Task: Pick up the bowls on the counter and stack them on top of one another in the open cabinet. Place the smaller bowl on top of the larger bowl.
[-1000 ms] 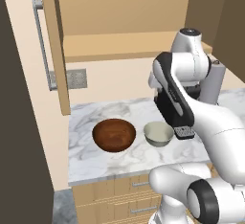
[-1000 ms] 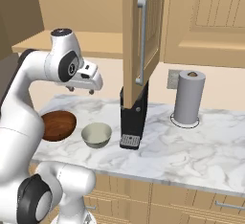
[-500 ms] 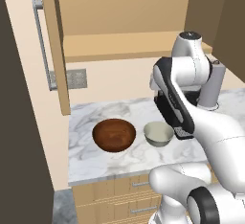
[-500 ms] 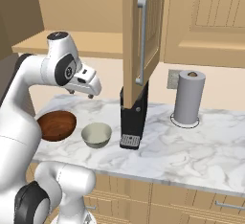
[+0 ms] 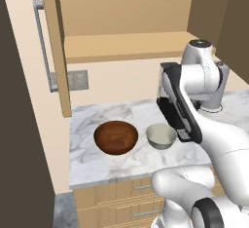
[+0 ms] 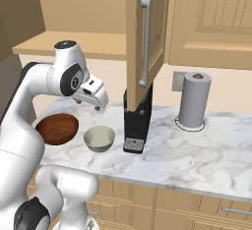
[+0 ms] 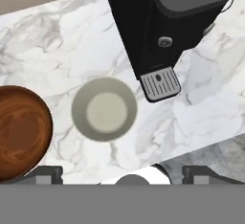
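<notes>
The larger bowl (image 5: 115, 137), wide and dark reddish-brown, sits on the marble counter (image 5: 97, 166) at the left. Just right of it, apart from it, stands the smaller bowl (image 5: 161, 136), pale grey-green. The right base view shows both, the larger bowl (image 6: 57, 129) and the smaller bowl (image 6: 99, 138). My gripper (image 6: 89, 104) hangs open above the counter, over the bowls, with nothing between its fingers. In the hand view the smaller bowl (image 7: 104, 109) lies just ahead of the gripper (image 7: 123, 174), with the larger bowl (image 7: 21, 132) off to the left. The open cabinet (image 5: 126, 47) is above, its shelf bare.
A black coffee machine (image 6: 137, 121) stands on the counter right beside the smaller bowl. Further right is a paper towel roll (image 6: 194, 100). The cabinet door (image 6: 143, 37) hangs open over the machine. Another open door (image 5: 51, 47) is at the left, next to a dark tall panel (image 5: 19, 124).
My hand has sunk a little toward the bowls, jaws still wide apart. The bowls have not moved.
</notes>
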You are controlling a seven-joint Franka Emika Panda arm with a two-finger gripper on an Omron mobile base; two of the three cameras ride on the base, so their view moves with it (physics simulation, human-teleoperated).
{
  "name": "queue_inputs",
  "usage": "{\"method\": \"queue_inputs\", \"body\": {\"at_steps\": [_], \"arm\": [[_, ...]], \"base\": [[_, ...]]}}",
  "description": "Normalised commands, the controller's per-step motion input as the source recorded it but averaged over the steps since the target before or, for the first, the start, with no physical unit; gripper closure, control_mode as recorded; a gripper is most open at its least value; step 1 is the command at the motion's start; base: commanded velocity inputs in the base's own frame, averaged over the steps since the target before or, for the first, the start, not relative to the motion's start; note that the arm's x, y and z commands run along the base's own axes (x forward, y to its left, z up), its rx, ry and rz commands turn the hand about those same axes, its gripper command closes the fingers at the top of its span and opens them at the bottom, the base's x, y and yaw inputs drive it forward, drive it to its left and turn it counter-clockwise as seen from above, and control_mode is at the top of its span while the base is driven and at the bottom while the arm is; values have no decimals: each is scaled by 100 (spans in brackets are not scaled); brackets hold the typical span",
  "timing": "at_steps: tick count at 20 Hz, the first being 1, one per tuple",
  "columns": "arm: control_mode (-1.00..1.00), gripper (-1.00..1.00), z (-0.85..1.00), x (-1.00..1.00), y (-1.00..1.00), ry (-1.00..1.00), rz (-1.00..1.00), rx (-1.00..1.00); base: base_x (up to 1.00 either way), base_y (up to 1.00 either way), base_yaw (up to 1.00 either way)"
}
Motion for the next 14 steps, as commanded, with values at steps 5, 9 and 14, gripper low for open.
{"method": "queue_inputs", "body": {"at_steps": [5,9,14], "arm": [[-100,-100,-25,-11,-9,3,-5,-1],[-100,-100,-24,-15,-13,2,-6,0],[-100,-100,-23,-13,-10,0,-8,5]], "base": [[0,0,0],[0,0,0],[0,0,0]]}}
